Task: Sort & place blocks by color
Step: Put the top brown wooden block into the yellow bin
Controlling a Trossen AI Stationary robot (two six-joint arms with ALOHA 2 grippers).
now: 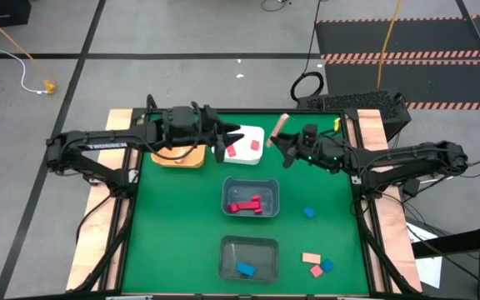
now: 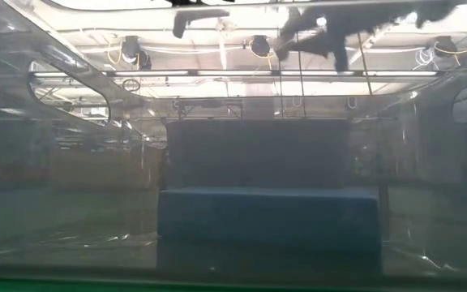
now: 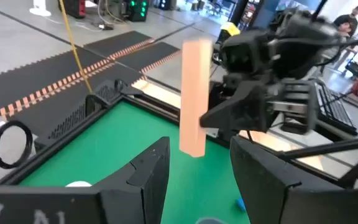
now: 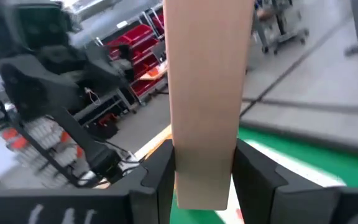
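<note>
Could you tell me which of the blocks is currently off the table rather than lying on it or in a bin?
The long tan bar: the right hand grips its lower end and holds it up beside the white bin. Every other block lies in a bin or on the green mat.

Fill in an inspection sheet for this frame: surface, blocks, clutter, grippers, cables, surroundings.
Surface: green mat with wooden side strips.
Job's things: red blocks in the middle clear bin; blue block in the near bin; red pieces in the white bin; orange bin; loose blocks on the mat.
Clutter: nothing seen.
Grippers: right gripper shut on a tan bar; left gripper open, facing it.
Cables: yellow cord on the floor.
Surroundings: striped floor mats.
</note>
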